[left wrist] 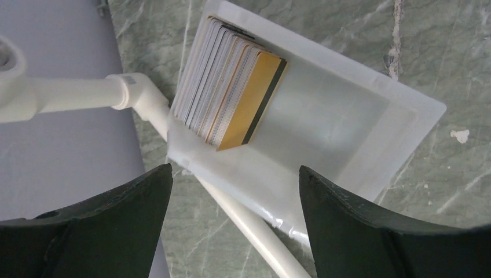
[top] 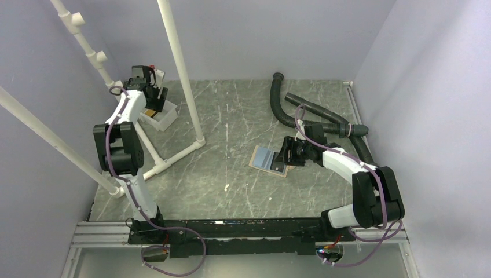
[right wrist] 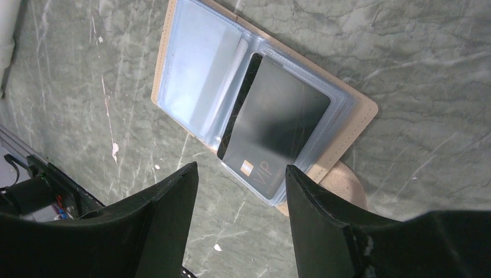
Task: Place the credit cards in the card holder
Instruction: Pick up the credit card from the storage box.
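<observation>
On the table [top: 243,116], at the far left, stands the white tray [left wrist: 324,116]. My left pincer [left wrist: 234,174] hangs over it, jaws apart and nothing between them. The card holder [right wrist: 191,75] lies open in the middle of the table under my right pincer [right wrist: 241,168], which is also apart and empty. The credit cards [left wrist: 223,87] stand packed on edge at one end of the tray, a golden card [left wrist: 249,107] outermost. One black card [right wrist: 278,121] lies in one of the holder's clear sleeves. I judge the step is fetching the next card: I must go down and pinch only the golden one.
</observation>
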You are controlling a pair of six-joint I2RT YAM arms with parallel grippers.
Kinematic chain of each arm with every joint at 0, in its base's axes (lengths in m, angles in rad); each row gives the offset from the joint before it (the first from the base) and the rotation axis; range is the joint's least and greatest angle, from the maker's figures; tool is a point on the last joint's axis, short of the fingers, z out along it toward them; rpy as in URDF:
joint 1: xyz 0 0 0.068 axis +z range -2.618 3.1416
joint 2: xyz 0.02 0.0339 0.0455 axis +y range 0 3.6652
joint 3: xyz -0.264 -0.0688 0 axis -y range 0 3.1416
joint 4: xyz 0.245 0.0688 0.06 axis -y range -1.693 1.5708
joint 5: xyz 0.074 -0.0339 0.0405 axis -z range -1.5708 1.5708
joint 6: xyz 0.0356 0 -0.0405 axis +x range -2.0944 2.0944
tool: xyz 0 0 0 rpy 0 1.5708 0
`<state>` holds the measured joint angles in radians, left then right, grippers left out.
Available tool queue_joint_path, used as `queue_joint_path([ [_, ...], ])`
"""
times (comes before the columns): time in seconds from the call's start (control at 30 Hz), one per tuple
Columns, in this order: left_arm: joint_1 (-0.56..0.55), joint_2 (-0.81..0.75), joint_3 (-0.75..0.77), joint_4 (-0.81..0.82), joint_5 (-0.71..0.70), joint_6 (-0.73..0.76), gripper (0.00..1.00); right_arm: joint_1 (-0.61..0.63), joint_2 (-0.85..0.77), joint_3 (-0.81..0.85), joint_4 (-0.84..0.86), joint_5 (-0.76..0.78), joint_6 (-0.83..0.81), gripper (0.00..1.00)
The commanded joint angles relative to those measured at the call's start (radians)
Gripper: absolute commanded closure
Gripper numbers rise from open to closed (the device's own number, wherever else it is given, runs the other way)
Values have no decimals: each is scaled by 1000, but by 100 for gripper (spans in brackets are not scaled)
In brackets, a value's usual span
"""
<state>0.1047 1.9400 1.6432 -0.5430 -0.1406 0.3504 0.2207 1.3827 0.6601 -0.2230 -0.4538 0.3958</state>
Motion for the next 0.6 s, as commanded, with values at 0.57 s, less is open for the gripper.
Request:
queue_joint_path([
  [0.57, -43, 237, 146, 96, -200, 76, 13, 3, 13, 12, 45, -16, -14, 41],
])
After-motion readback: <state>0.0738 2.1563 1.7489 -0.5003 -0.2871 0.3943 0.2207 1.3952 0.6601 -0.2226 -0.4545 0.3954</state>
